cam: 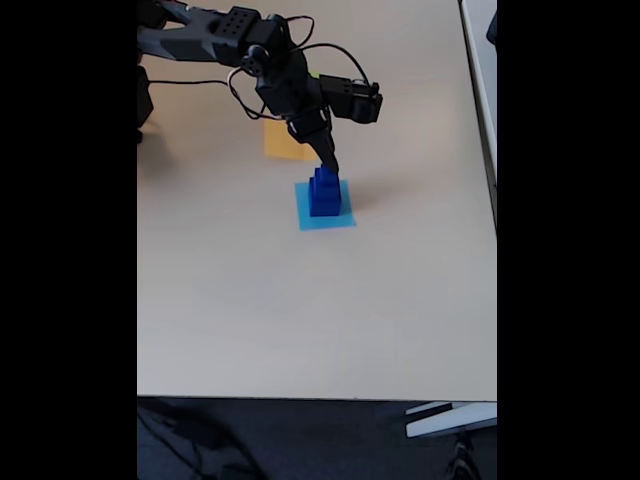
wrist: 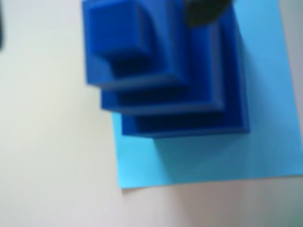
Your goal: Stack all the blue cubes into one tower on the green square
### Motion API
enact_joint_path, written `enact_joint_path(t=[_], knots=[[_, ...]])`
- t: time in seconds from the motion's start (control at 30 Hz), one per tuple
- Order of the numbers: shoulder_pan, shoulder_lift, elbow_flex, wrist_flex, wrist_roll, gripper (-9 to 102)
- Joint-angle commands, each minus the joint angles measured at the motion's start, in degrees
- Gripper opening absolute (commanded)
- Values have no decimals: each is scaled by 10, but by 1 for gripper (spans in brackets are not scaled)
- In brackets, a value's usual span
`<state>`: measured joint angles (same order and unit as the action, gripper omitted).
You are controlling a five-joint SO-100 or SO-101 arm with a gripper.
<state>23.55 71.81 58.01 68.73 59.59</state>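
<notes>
In the fixed view, the blue cubes (cam: 323,192) are standing as one stepped tower on the paper square (cam: 327,219), near the middle of the table (cam: 300,320). A second paper square (cam: 280,145) is being partly hidden behind the tower by the arm (cam: 290,75). The gripper (cam: 330,165) is being held just above the tower's top. In the wrist view, the tower (wrist: 165,90) only appears to reach past the square's (wrist: 265,151) left edge.
</notes>
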Motion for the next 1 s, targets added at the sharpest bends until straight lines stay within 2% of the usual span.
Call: enact_joint_path(t=[0.0,0.97], knots=[[5,4,-32,2,-4,19],[3,-15,-33,-2,-7,16]])
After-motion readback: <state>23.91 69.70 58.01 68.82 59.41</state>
